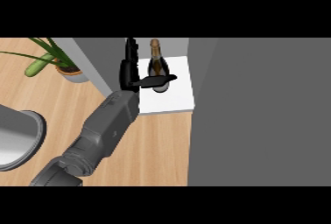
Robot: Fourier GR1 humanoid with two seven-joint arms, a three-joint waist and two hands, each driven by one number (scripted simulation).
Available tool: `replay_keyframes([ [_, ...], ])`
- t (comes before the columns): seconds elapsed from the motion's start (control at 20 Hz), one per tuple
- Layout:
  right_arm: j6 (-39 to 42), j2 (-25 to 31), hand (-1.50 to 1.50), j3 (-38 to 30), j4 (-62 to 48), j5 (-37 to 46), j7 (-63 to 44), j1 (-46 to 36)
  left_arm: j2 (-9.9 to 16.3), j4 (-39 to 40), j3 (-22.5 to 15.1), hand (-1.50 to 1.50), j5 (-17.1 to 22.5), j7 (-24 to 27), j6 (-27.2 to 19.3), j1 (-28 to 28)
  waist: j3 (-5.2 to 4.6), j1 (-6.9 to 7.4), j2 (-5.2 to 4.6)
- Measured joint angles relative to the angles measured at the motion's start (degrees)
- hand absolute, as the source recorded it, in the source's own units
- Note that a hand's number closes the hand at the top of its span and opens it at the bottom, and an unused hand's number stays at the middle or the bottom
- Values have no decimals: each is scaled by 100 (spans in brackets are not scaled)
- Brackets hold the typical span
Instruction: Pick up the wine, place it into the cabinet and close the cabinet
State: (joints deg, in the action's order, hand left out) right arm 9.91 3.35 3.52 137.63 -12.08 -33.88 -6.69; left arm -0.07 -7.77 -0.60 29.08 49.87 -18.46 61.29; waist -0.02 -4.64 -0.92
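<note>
Head view: one wine bottle stands inside the open cabinet on its white shelf. It is dark glass with a gold foil neck and a pale patch low on its body that may be a label; no writing on it can be read. The cabinet's grey wall rises at the left of the shelf, and a large grey panel, seemingly the cabinet door, fills the right half of the view.

One hand shows, the left hand, at the end of a grey forearm that reaches up from the lower left edge. Its fingers run straight up along the left side of the bottle, and its thumb lies across the front of the bottle's body; whether the fingers press the glass is hard to judge from this angle.

On the wooden counter there is one potted plant with long green leaves at the upper left, well apart from the bottle, and one grey rounded basin at the left edge.
</note>
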Motion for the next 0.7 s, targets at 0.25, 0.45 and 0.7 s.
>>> replay_keyframes([
  [0.25,-143,-86,-150,159,-20,56,-71,-78,-3,-180,-222,-150,295,-42,143,-90,-9,14,14],
  [0.45,-138,-70,-150,148,3,43,-100,-58,2,-505,-600,-150,662,-114,98,-357,-3,29,52],
  [0.7,-232,-62,-150,148,35,80,-150,-68,7,-1273,-1331,-150,1137,-230,-126,-992,-1,156,91],
])
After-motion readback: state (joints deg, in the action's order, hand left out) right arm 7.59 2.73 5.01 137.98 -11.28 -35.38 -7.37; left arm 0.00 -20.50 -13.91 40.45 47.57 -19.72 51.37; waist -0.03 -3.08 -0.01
